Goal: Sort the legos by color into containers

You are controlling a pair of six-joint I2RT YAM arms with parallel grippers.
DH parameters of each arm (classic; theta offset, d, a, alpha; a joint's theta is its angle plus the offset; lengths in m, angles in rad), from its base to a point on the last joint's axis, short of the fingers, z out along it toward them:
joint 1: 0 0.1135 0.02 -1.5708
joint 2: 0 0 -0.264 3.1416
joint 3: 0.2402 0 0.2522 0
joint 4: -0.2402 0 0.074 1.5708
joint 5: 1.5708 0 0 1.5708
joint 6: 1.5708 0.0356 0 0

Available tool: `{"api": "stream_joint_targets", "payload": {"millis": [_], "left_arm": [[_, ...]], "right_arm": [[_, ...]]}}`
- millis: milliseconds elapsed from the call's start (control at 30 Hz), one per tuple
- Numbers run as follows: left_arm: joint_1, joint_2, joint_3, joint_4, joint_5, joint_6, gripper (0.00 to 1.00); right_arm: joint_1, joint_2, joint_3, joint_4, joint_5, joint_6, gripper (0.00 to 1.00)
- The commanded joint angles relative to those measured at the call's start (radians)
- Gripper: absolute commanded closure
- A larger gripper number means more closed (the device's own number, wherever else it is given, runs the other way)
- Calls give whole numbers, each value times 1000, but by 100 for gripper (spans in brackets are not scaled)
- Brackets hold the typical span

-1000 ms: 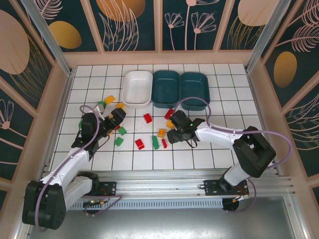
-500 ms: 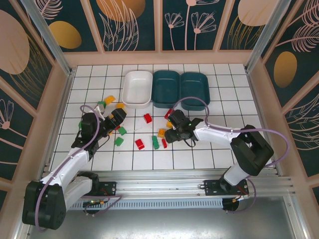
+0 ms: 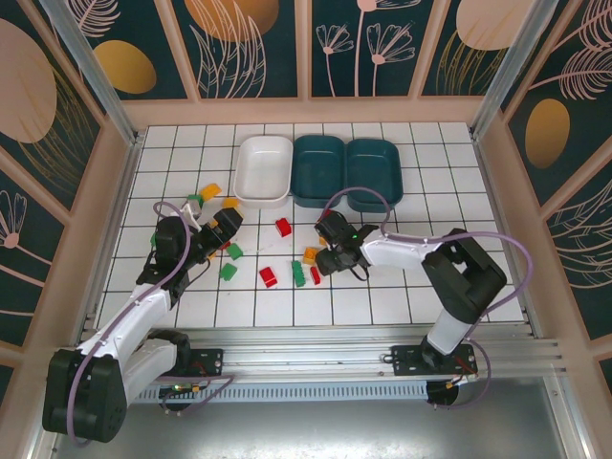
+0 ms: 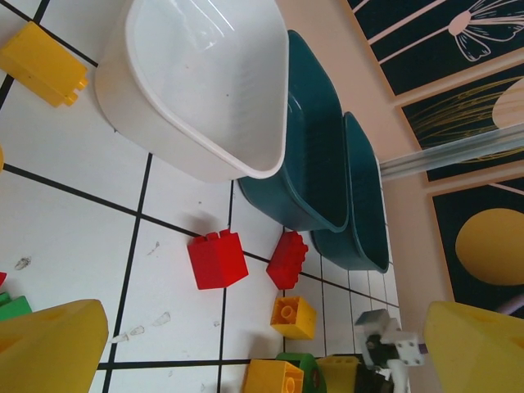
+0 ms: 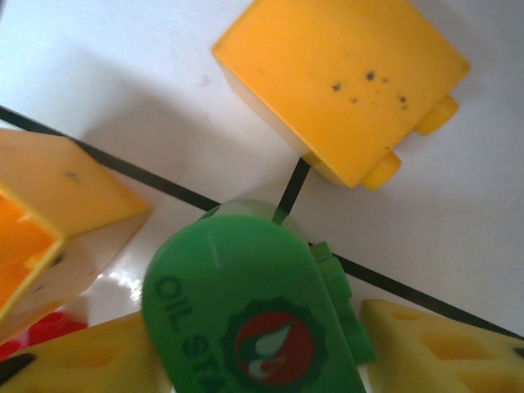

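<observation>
Sorting under way: my right claw (image 3: 323,258) (image 5: 246,364) hangs low over the middle of the tiled desk (image 3: 440,210), its yellow fingers (image 5: 82,364) set either side of a green brick (image 5: 246,311) that bears a round sticker. The jaws stand at a middling gap, and I cannot tell whether the pads press the brick yet. The brick lies straight under the claw. Its long axis seems to run along the gap, so the fingers span its narrow width, which is the fit a clean pinch would need. Just beyond it sits a yellow brick (image 5: 344,82), and to one side an orange brick (image 5: 49,221), both close enough to be nudged. My left claw (image 3: 225,228) (image 4: 262,352), jaws wide and holding nothing, hovers well apart to the left, above scattered bricks near the white bin (image 3: 264,172) (image 4: 164,123); two red bricks (image 4: 217,259) lie ahead of it. The right arm is plainly the nearer one for this green brick. The two teal bins (image 3: 318,170) wait at the far side of the desk, beyond the claw, so any carry would run away from my bases.
</observation>
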Motion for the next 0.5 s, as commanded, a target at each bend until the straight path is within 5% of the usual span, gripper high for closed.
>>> {"api": "stream_joint_targets", "payload": {"millis": [0, 167, 467], "left_arm": [[-3, -8, 51, -15, 23, 35, 1], [-2, 12, 80, -26, 31, 45, 1], [-2, 92, 110, -83, 78, 34, 2]], "right_arm": [[3, 0, 22, -17, 51, -19, 49], [4, -19, 11, -32, 84, -8, 78], [-5, -118, 40, -10, 146, 34, 89]]}}
